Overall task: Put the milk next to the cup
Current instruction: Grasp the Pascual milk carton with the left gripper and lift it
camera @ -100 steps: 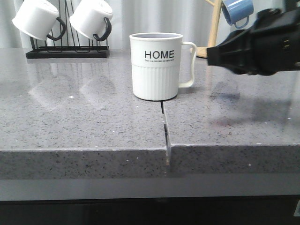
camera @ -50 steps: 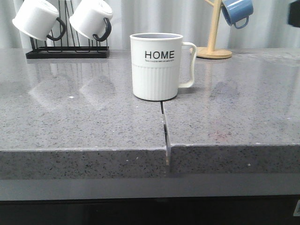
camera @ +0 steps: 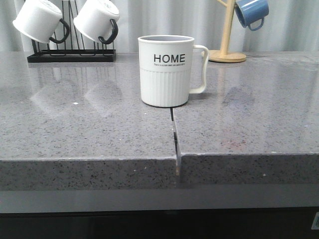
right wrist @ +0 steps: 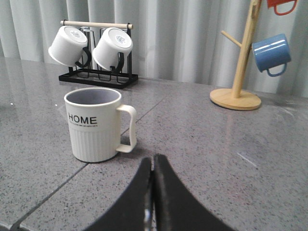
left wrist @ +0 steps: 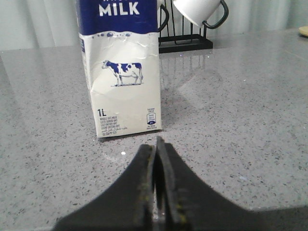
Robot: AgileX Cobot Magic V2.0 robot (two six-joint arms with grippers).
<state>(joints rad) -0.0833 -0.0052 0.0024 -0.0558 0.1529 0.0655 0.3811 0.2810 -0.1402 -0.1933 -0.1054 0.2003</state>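
Note:
The cup (camera: 165, 69), an off-white ribbed mug marked "HOME" with a squared handle, stands mid-counter in the front view. It also shows in the right wrist view (right wrist: 94, 124). The milk (left wrist: 120, 67), a tall white carton with a blue top and cow picture, stands upright in the left wrist view only. My left gripper (left wrist: 156, 144) is shut and empty, a short way in front of the carton. My right gripper (right wrist: 153, 161) is shut and empty, beside the cup's handle side. Neither gripper shows in the front view.
A black rack (camera: 72, 55) holds two small white mugs (camera: 40, 21) at the back left. A wooden mug tree (camera: 228, 52) with a blue mug (camera: 251, 12) stands back right. A seam (camera: 175, 139) splits the grey counter in front of the cup.
My right arm, which filled the right side of the front view a second ago, has pulled out of that view. The cup has not moved.

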